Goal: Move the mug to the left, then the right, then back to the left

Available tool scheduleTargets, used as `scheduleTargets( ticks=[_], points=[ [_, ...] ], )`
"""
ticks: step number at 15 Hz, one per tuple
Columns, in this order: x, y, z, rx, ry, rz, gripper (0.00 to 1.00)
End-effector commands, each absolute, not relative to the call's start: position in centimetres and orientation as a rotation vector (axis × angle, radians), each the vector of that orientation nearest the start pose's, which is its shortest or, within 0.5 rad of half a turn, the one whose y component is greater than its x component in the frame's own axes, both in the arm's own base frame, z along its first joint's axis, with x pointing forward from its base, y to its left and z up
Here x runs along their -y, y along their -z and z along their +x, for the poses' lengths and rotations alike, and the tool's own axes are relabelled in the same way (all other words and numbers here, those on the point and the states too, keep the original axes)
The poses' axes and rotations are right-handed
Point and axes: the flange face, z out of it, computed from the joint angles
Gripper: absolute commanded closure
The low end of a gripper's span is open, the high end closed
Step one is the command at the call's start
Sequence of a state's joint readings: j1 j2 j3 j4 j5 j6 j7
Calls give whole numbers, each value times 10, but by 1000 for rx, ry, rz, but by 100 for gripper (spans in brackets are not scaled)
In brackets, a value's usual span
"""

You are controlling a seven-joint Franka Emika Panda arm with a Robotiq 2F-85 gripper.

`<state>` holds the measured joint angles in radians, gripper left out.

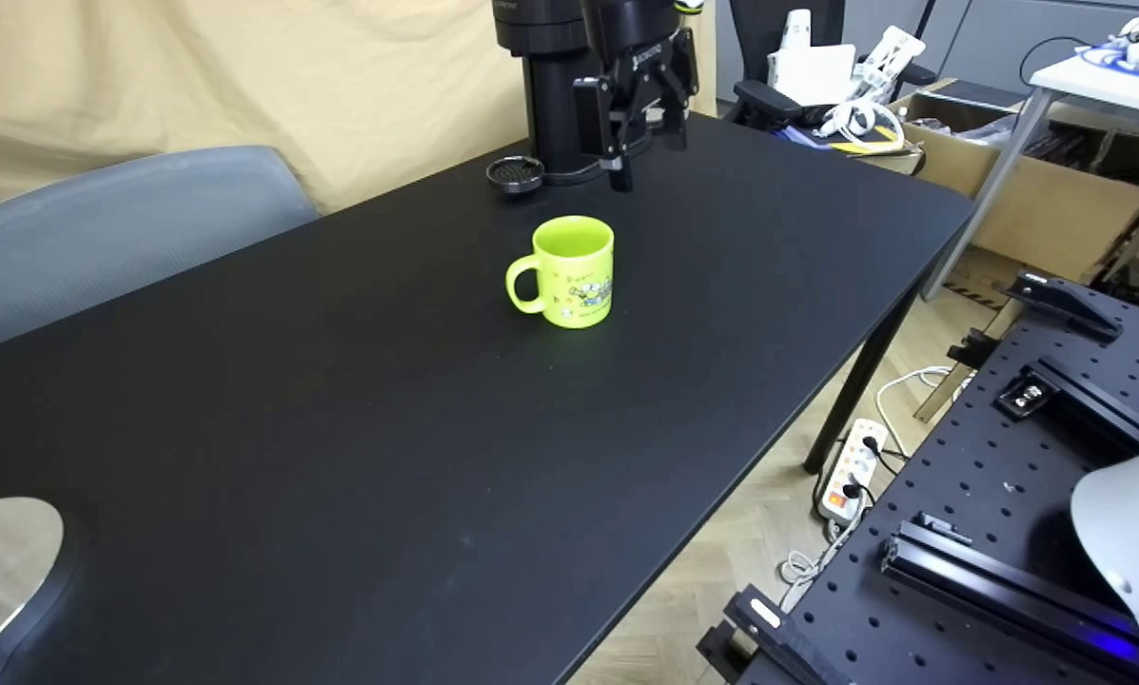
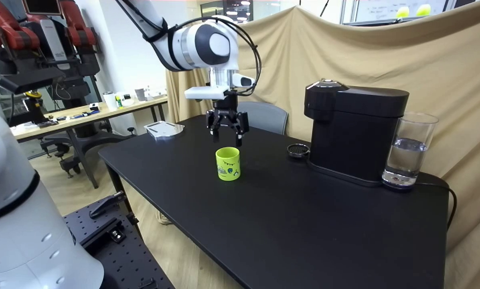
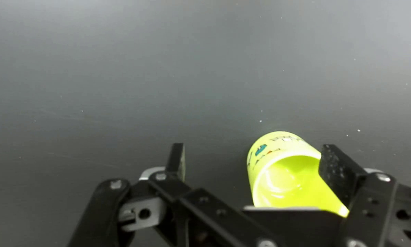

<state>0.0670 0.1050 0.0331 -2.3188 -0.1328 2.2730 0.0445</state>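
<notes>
The lime mug (image 1: pixel 574 276) stands upright on the black table (image 1: pixel 341 457), and its loop handle shows in that exterior view. It also stands there in an exterior view (image 2: pixel 227 164), where the handle is hidden. My gripper (image 2: pixel 227 138) is open and empty above the table, higher than the mug's rim and apart from it. It also shows in an exterior view (image 1: pixel 647 157) beyond the mug. In the wrist view the mug (image 3: pixel 277 147) appears between the open fingers (image 3: pixel 253 157), nearer the right-hand finger. That finger and the gripper body cover part of its rim.
A black coffee machine (image 2: pixel 344 136) stands on the table with a round black drip tray (image 2: pixel 298 150) before it and a glass tank of water (image 2: pixel 408 156) behind. A clear plate (image 2: pixel 163 129) lies at the table's far end. A grey chair (image 2: pixel 264 116) stands behind the table.
</notes>
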Motion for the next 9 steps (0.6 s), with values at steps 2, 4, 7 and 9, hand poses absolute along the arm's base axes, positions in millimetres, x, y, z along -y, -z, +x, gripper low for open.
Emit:
scheduleTargets(
  ticks=[2, 4, 7, 9],
  points=[
    [-52, -259, 496, 183, -316, -3239, 0],
    [-57, -249, 500, 178, -288, -3228, 0],
    [-62, -246, 510, 136, -74, -3213, 0],
    [-60, -244, 511, 194, -94, -3209, 0]
  ],
)
